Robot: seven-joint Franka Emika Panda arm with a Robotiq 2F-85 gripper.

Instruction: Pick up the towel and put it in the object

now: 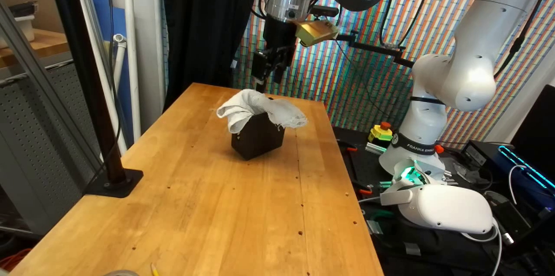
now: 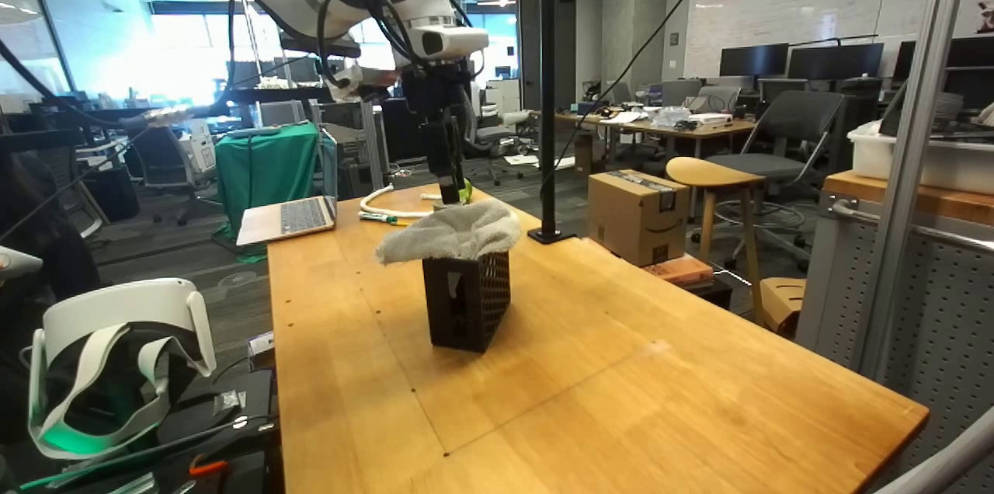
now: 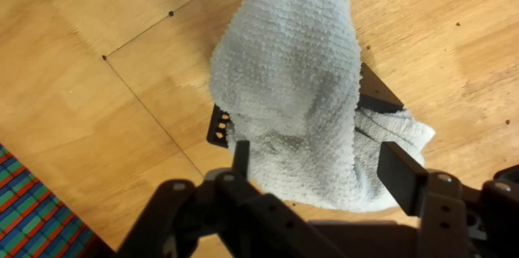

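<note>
A light grey towel point(image 1: 277, 110) lies draped over the top of a black box-like container point(image 1: 259, 137) with a perforated side, on the wooden table. In an exterior view the towel point(image 2: 458, 234) hangs past the rim of the container point(image 2: 454, 307) on both sides. In the wrist view the towel point(image 3: 288, 67) covers most of the container point(image 3: 379, 91), and the container's opening is hidden. My gripper point(image 3: 318, 168) is open, its fingers apart with the towel in the gap as seen from above. In an exterior view the gripper point(image 1: 269, 81) is above and behind the towel; contact cannot be told.
A black post point(image 2: 547, 234) stands on the table edge. A laptop point(image 2: 291, 218) and a white hose point(image 2: 377, 203) lie at the far end. A pencil point(image 1: 154, 270) lies at the near edge in an exterior view. A white headset point(image 1: 451, 208) sits beside the table.
</note>
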